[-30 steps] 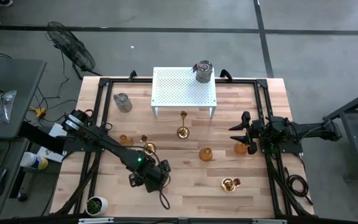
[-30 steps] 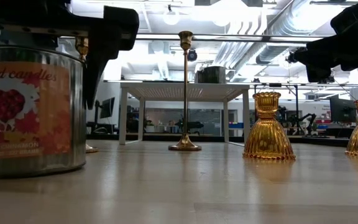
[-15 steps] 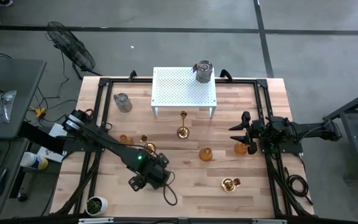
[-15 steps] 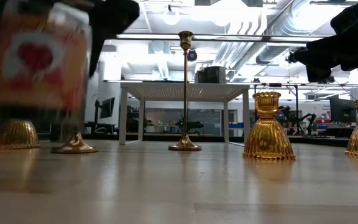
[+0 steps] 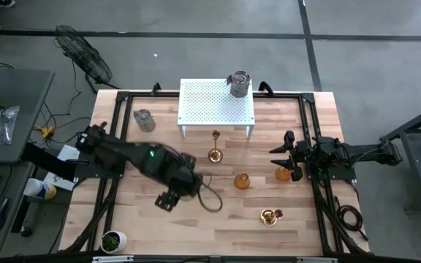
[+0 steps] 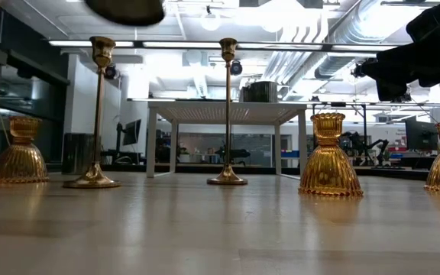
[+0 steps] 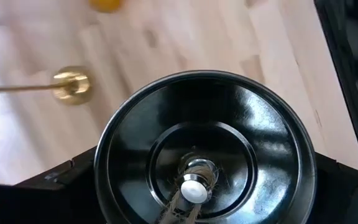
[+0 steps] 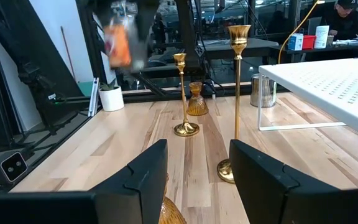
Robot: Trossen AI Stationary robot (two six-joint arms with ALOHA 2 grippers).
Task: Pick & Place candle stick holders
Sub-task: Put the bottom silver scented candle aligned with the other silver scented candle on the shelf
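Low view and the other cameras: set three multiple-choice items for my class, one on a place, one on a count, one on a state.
1. What stands on the white perforated stand? A a grey metal tin; B a plant pot; C a book.
2. How many tall slim gold candlesticks show in the low view? A one; B two; C four.
3. The candle jar is: A lying on the table; B held up by the left gripper; C on the floor.

1 A: it sits at the stand's back corner.
2 B: one left, one centre.
3 B: its base hangs above the table; the right gripper waits open.
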